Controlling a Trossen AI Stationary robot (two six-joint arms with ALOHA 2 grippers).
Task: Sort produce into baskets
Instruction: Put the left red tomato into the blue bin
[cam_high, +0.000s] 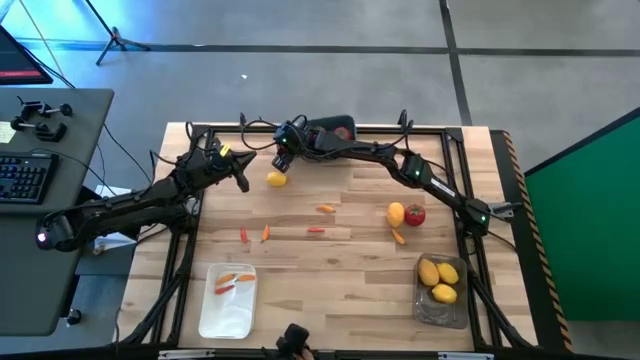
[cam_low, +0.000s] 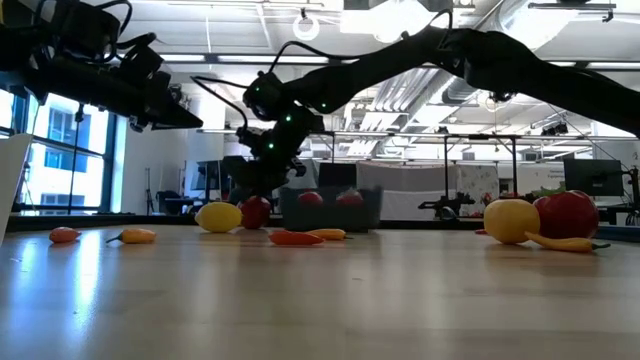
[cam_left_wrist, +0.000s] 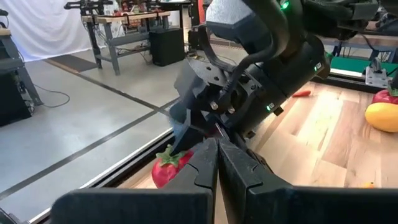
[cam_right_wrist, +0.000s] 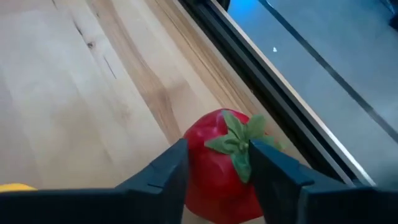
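While the high view is read from above, the right gripper (cam_high: 283, 150) is seen at the table's far edge beside a yellow lemon (cam_high: 276, 179), with the left gripper (cam_high: 240, 176) just beside it. At table height, a red strawberry is by that lemon. From the right wrist, the fingers (cam_right_wrist: 163, 171) are narrowed around the strawberry (cam_right_wrist: 221, 163). From the left wrist, its fingers (cam_left_wrist: 205, 165) are pressed together, empty.

Grey floor (cam_high: 330, 25), workbenches (cam_left_wrist: 118, 28), ceiling lights (cam_low: 305, 18)
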